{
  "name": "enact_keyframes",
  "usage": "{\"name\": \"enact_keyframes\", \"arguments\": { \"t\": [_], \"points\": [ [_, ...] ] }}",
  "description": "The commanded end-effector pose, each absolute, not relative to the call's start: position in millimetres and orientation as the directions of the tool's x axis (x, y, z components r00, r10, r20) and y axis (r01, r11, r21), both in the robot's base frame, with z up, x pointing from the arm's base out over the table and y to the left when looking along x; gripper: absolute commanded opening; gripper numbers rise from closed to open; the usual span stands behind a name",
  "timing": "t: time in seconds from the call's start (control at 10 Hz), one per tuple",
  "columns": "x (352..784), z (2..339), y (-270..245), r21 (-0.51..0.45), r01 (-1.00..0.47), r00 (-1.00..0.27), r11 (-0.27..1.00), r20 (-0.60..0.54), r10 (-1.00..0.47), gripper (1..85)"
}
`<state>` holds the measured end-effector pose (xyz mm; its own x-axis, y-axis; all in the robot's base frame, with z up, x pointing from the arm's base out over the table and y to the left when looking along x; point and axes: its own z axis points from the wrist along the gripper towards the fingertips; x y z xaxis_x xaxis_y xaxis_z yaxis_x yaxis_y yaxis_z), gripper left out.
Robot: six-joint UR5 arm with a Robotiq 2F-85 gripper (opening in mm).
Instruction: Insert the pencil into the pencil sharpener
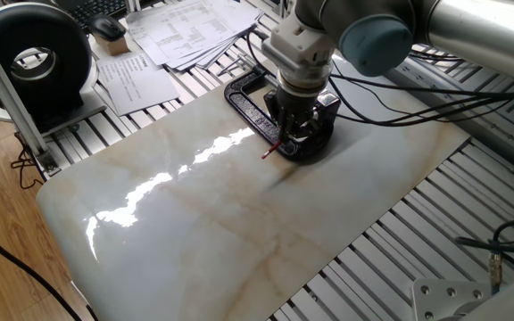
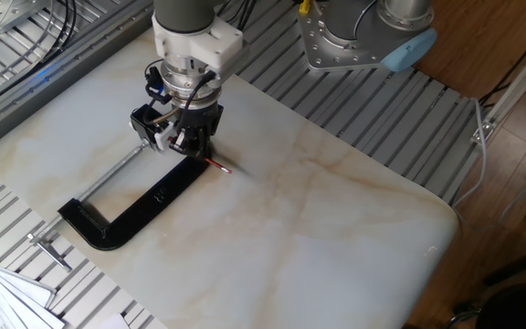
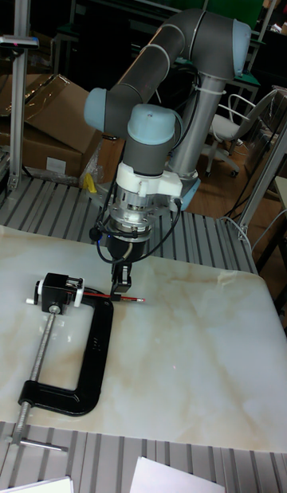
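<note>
The gripper (image 3: 121, 286) points straight down over the marble-patterned table (image 3: 191, 365) and its two fingers are closed on the pencil (image 3: 119, 299), holding it near the end that carries the eraser. The pencil lies close to horizontal, just above the tabletop. In the tall fixed view a short length with the eraser projects past the fingers on the side away from the clamp screw, while the longer part of the shaft runs the other way to the pencil sharpener (image 3: 58, 291). In one fixed view the same short eraser end (image 1: 270, 152) shows below the gripper (image 1: 294, 134), and in the other fixed view it appears as a red stub (image 2: 219, 166) beside the gripper (image 2: 190, 139). The sharpener is a small black block with white faces, seated at the top of the threaded screw of the black C-clamp (image 3: 80, 373), which lies flat on the table. The far end of the pencil meets the sharpener's side face; whether it is actually inside the opening cannot be determined from these views. The pencil crosses just above the upper arm of the clamp frame. The grey arm (image 3: 167, 71) rises behind the gripper.
</note>
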<state>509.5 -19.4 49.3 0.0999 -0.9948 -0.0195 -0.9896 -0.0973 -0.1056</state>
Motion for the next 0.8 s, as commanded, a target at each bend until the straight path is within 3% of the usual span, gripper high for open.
{"name": "enact_keyframes", "arguments": {
  "t": [0.0, 0.7],
  "points": [
    [511, 50, -17, -0.111, -0.992, 0.071, -0.066, -0.037, -0.997, 1.0],
    [512, 53, -29, -0.108, -0.991, 0.086, -0.081, -0.039, -0.996, 1.0]
  ]
}}
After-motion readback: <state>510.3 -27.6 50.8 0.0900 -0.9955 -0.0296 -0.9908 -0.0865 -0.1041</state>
